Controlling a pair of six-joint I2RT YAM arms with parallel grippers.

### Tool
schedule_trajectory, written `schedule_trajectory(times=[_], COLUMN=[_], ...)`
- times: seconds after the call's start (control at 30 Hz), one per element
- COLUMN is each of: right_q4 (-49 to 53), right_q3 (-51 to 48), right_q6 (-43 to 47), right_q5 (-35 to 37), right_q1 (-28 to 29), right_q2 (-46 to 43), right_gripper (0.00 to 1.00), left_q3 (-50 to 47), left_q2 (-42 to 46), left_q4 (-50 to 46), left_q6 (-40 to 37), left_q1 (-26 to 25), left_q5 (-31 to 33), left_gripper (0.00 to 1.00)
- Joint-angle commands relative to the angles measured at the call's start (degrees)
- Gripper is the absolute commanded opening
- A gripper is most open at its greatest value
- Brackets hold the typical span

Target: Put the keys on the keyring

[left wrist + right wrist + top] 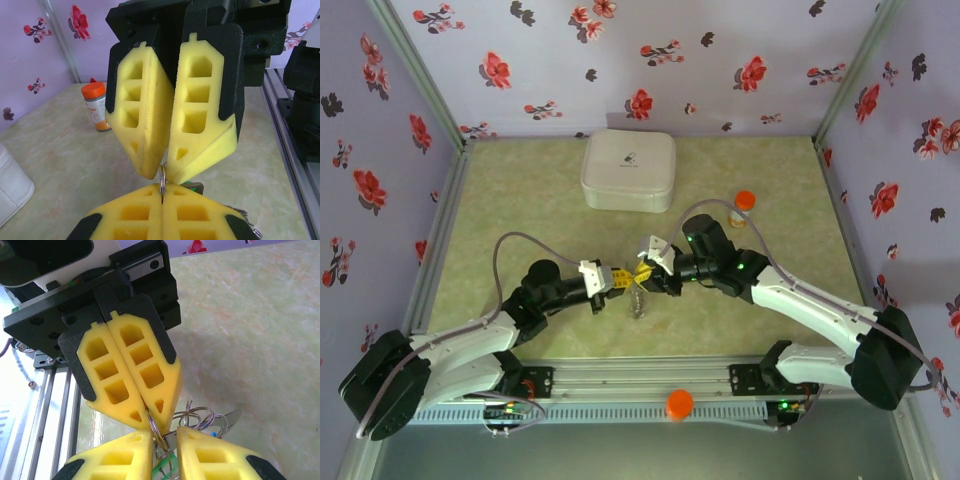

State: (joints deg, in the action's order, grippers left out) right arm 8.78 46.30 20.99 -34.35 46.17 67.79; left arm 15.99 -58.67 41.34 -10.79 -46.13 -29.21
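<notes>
Clamping the left gripper closed on the keyring (156, 432) as the right gripper closes in on it, well to the arms' side of the white case (628, 170), you hold it steady, likely so the dangling keys (227, 417) can thread on.

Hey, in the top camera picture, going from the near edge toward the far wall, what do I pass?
Orange round piece on the front rail → keys dangling from the keyring → orange-capped bottle → white case.
</notes>
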Motion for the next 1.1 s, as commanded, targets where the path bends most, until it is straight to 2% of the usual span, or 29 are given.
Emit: schedule_trajectory(times=[0.0,0.13,0.17,0.3,0.47,0.63,0.77,0.9,1.03,1.07], right_q4=[0.1,0.4,0.9,6.7,12.5,20.1,22.1,23.2,22.0,20.5], right_q3=[0.2,0.9,1.3,4.2,7.9,13.1,15.0,16.3,15.7,14.5], right_q6=[1.1,1.6,1.9,5.8,9.4,13.7,15.0,15.9,13.5,12.4], right_q5=[-0.6,-0.6,-0.3,3.2,7.3,11.5,12.9,14.0,9.9,8.3], right_q1=[0.5,0.5,0.5,2.0,4.0,6.7,7.9,9.1,8.3,7.4], right_q2=[1.4,2.1,2.1,2.1,2.7,5.3,6.3,6.8,5.4,4.4], right_gripper=[0.17,0.04,0.0,0.0,0.0,0.0,0.0,0.0,0.01,0.08], left_q3=[0.0,0.0,0.0,-0.1,0.8,4.0,5.6,6.8,7.1,7.0], left_q2=[0.7,0.8,0.9,2.5,5.2,6.8,6.8,6.2,6.4,6.7], left_q4=[3.3,3.2,3.2,0.8,-9.7,-17.0,-20.2,-22.0,-22.1,-21.8], left_q6=[0.7,0.8,0.9,0.7,-1.8,-3.8,-5.0,-6.0,-6.4,-6.3], left_q1=[0.1,0.2,0.2,0.2,0.2,0.2,0.2,0.2,0.2,0.2], left_q5=[-1.5,-1.4,-1.2,-0.1,0.3,0.2,-0.1,-0.9,-1.1,-1.3], left_gripper=[0.0,0.0,0.06,0.16,0.18,0.18,0.17,0.09,0.0,0.0])
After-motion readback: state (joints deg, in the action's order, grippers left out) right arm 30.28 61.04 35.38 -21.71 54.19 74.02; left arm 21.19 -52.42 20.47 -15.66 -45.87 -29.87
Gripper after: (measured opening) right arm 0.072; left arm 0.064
